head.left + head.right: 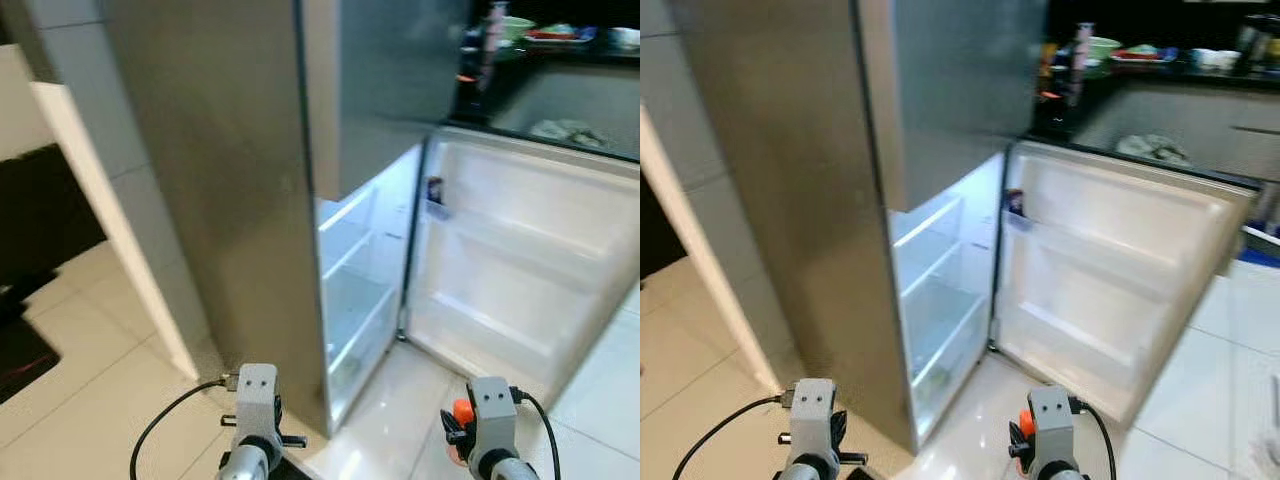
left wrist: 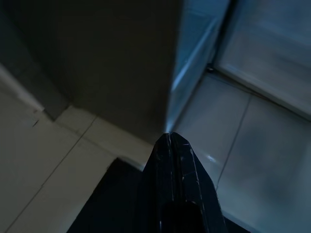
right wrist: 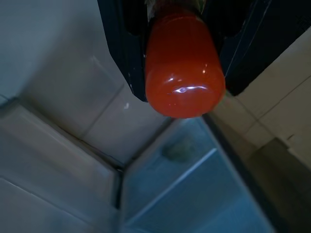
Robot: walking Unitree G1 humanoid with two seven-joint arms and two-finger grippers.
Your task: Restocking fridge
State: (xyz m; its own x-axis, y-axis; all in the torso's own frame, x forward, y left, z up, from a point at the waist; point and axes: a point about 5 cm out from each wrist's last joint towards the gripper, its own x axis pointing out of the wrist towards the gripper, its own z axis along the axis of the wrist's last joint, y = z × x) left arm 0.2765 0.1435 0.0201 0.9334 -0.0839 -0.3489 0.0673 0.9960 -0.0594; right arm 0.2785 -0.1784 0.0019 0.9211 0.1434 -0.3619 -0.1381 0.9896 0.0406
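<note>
Bottle in right gripper, pointing at fridge.

One fridge (door open), one orange bottle, two tools

Pale tiled floor; dark cluttered counter behind.

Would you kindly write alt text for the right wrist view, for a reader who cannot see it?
The right gripper holds a glossy orange-red bottle between its two black fingers, the bottle's rounded end facing the camera. Beyond it lie pale floor tiles and the open fridge's bluish-white interior.
</note>
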